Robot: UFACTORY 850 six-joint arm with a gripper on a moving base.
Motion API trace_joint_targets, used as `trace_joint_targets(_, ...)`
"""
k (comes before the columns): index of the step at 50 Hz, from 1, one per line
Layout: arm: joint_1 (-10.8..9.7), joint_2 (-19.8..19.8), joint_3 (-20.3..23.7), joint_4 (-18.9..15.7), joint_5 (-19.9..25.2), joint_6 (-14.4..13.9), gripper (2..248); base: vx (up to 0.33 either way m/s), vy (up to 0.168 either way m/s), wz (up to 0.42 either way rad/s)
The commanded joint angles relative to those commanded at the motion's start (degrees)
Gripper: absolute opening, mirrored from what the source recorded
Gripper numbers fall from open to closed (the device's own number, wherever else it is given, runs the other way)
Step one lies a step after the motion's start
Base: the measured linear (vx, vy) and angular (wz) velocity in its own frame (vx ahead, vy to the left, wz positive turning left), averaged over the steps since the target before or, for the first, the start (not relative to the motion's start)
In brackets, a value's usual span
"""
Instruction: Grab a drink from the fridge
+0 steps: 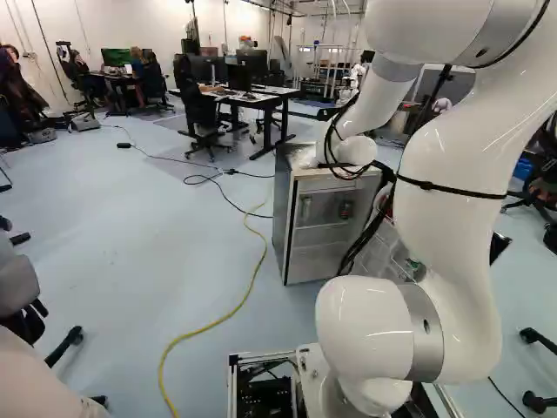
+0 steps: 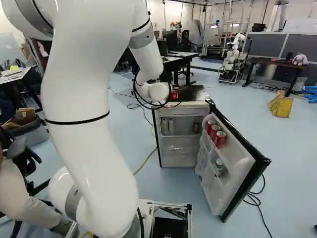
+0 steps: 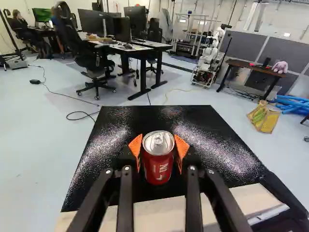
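In the right base view my gripper (image 2: 171,103) is mostly hidden behind the wrist, over the fridge's black top. A red can (image 2: 174,94) stands upright there. Seen from the wrist, the gripper (image 3: 159,145) has its orange pads on either side of the can (image 3: 158,166), pressed against it, so the fingers are closed on it and holding it. Below, the fridge (image 2: 181,151) has its door (image 2: 242,163) swung wide. Several red cans (image 2: 216,133) and a green-and-white one (image 2: 218,164) sit in door shelves; more cans (image 2: 168,125) stand inside.
Desks with monitors (image 3: 140,48) stand beyond the fridge. Another robot (image 3: 207,60) is farther back, near a yellow bag (image 3: 264,117). A yellow cable (image 1: 239,305) runs along the floor left of the fridge. A chair and a seated person's leg (image 2: 25,193) are near the base.
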Motion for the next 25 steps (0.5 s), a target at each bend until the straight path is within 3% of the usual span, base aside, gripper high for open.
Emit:
trace_joint_targets(4,0.0,0.0,0.0,0.0,0.0,0.0,106,0.000,0.000,0.000)
trace_joint_targets(5,0.0,0.0,0.0,0.0,0.0,0.0,139,0.000,0.000,0.000)
trace_joint_targets(9,0.0,0.0,0.0,0.0,0.0,0.0,139,0.000,0.000,0.000)
trace_joint_targets(10,0.0,0.0,0.0,0.0,0.0,0.0,173,0.000,0.000,0.000)
trace_joint_targets(14,0.0,0.0,0.0,0.0,0.0,0.0,173,0.000,0.000,0.000)
trace_joint_targets(15,0.0,0.0,0.0,0.0,0.0,0.0,209,0.000,0.000,0.000)
trace_joint_targets(19,0.0,0.1,0.1,0.0,0.0,0.0,209,0.000,0.000,0.000)
trace_joint_targets(20,0.0,0.2,0.2,0.0,0.0,0.0,244,0.000,0.000,0.000)
trace_joint_targets(25,-0.1,1.1,1.3,0.0,0.0,0.0,244,0.000,0.000,0.000)
